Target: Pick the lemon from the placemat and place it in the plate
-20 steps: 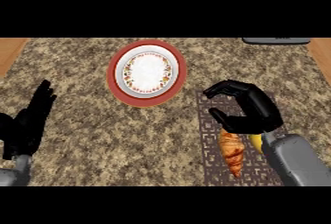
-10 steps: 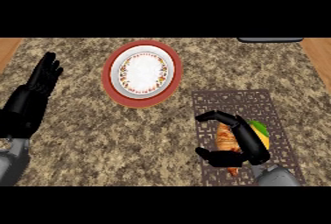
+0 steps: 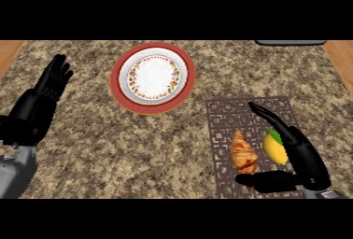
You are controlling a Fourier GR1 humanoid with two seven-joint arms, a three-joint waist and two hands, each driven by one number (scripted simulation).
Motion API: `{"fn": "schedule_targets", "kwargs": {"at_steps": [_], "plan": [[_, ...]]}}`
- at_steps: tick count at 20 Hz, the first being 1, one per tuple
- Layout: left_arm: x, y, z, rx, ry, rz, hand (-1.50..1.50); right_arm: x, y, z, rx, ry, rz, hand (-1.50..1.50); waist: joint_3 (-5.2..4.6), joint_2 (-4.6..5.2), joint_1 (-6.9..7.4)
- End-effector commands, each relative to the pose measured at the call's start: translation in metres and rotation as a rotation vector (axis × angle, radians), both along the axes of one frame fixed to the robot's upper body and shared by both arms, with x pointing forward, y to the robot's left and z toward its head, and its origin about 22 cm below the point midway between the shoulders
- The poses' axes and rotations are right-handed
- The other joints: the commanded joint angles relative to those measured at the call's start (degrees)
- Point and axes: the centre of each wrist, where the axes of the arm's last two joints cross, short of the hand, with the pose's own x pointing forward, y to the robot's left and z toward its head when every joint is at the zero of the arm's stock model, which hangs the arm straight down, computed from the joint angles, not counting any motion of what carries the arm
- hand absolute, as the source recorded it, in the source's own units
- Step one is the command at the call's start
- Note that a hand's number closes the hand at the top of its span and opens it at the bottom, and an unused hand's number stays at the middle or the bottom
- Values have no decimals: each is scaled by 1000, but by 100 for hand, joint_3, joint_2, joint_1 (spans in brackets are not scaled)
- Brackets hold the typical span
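Observation:
A yellow lemon (image 3: pixel 275 148) with a green end lies on the brown patterned placemat (image 3: pixel 228 116), right of a croissant (image 3: pixel 243 152). My right hand (image 3: pixel 303 156) stands over the mat's right side, fingers stretched up past the lemon and thumb spread below the croissant; it is open and the lemon sits against its inner side, not enclosed. The white plate (image 3: pixel 153 77) with a red rim and floral band lies on the counter up and left of the mat, nothing on it. My left hand (image 3: pixel 43 100) rests open at the left edge, fingers up.
The speckled granite counter (image 3: pixel 103 149) fills the view, with wooden strips at the far left and right edges. A dark grey object (image 3: pixel 289 42) shows at the top right edge.
My right hand was curled over the lemon and croissant and now has its fingers straightened and spread. The view has barely shifted, so the mat and plate sit almost where they were.

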Motion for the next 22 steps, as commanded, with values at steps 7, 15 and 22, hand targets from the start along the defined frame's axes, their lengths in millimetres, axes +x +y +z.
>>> {"fn": "schedule_targets", "kwargs": {"at_steps": [7,15,22], "plan": [[7,-1,19,2,-17,-2,0,5,-46,85,-669,188,-173,-150,-29,-8,56],[8,4,5,17,-4,-16,0,-2,-41,111,-979,504,-77,-150,-11,26,100],[1,-12,2,-6,-12,-22,0,18,-24,78,-1063,529,-121,-150,4,26,128]]}}
